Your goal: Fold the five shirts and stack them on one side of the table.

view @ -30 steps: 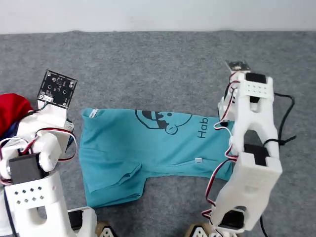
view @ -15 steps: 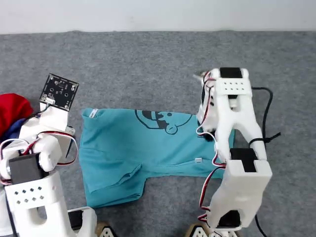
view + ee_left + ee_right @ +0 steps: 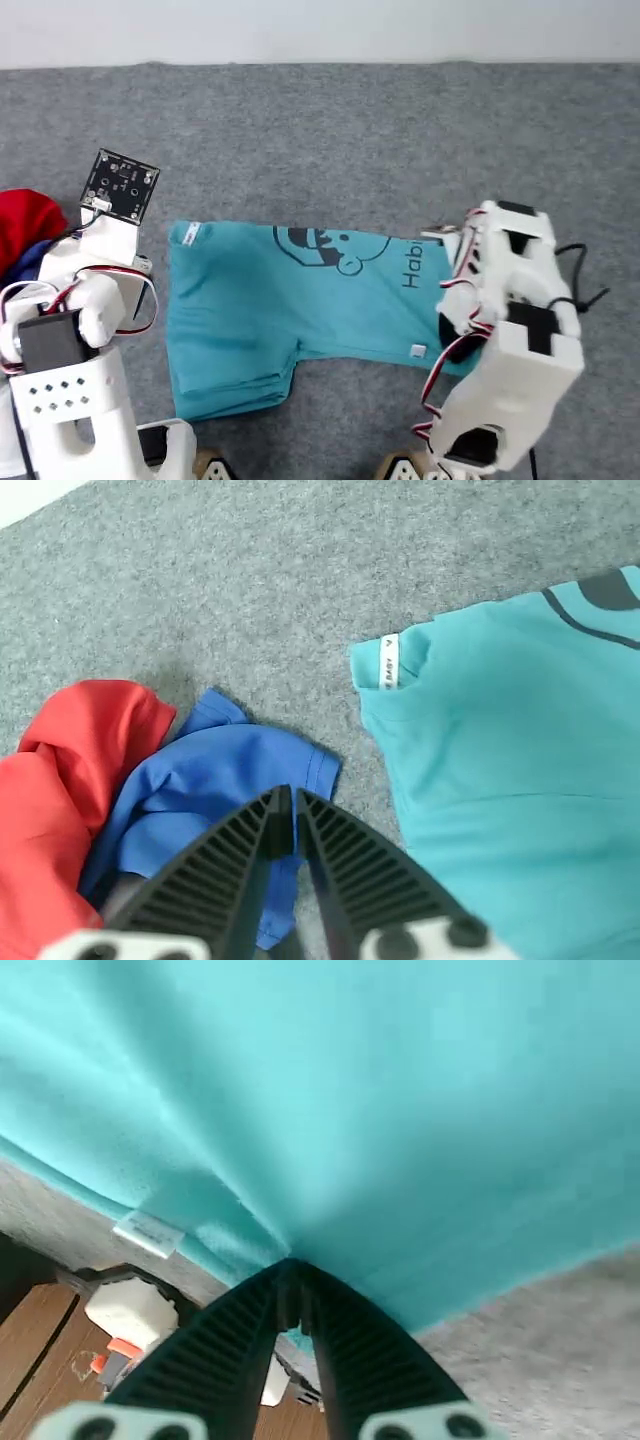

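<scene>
A teal shirt [image 3: 300, 300] with a dark print lies spread across the middle of the grey table. My right gripper [image 3: 290, 1270] is shut on its right hem, near a small white tag [image 3: 150, 1232], with the teal cloth [image 3: 380, 1090] stretching away from the tips. The right arm [image 3: 510, 330] stands over that end of the shirt. My left gripper [image 3: 293, 805] is shut on nothing, above a crumpled blue shirt [image 3: 220, 780] that lies beside a red shirt [image 3: 70, 770]. The teal shirt's neck label [image 3: 390, 660] lies just past them.
The red shirt [image 3: 25, 220] and the blue one [image 3: 30, 262] are bunched at the table's left edge beside the left arm [image 3: 80, 330]. Bare grey mat [image 3: 320, 130] stretches behind the teal shirt to the white wall. Both arm bases stand at the front edge.
The right arm has drawn back toward the front right, pulling the teal shirt's right hem with it and flattening the cloth. The left arm has barely moved.
</scene>
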Tool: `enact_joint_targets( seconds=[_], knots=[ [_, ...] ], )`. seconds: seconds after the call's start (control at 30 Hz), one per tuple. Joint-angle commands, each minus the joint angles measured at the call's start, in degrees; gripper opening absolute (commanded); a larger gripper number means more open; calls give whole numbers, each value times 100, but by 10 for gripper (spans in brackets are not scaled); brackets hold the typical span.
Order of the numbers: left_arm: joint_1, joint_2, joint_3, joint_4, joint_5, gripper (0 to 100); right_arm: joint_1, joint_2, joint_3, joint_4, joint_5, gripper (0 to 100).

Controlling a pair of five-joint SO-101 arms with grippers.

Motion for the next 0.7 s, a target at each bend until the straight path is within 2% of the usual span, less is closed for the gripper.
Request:
enact_joint_targets(
  seconds=[0.0,0.17,0.37,0.53,0.67],
  knots=[
    [-9,-114,-84,0,35,14,242,-409,-352,347,185,9],
    [-26,-114,-92,0,35,14,-84,-1068,-932,963,185,9],
    [-44,-123,-189,53,62,15,-892,-1824,-976,1007,149,9],
    [-62,-123,-813,598,44,22,-1622,-2229,-976,1007,132,9],
    [-774,-97,-1218,1064,35,103,-2510,-2510,-976,1007,-281,9]
  ],
)
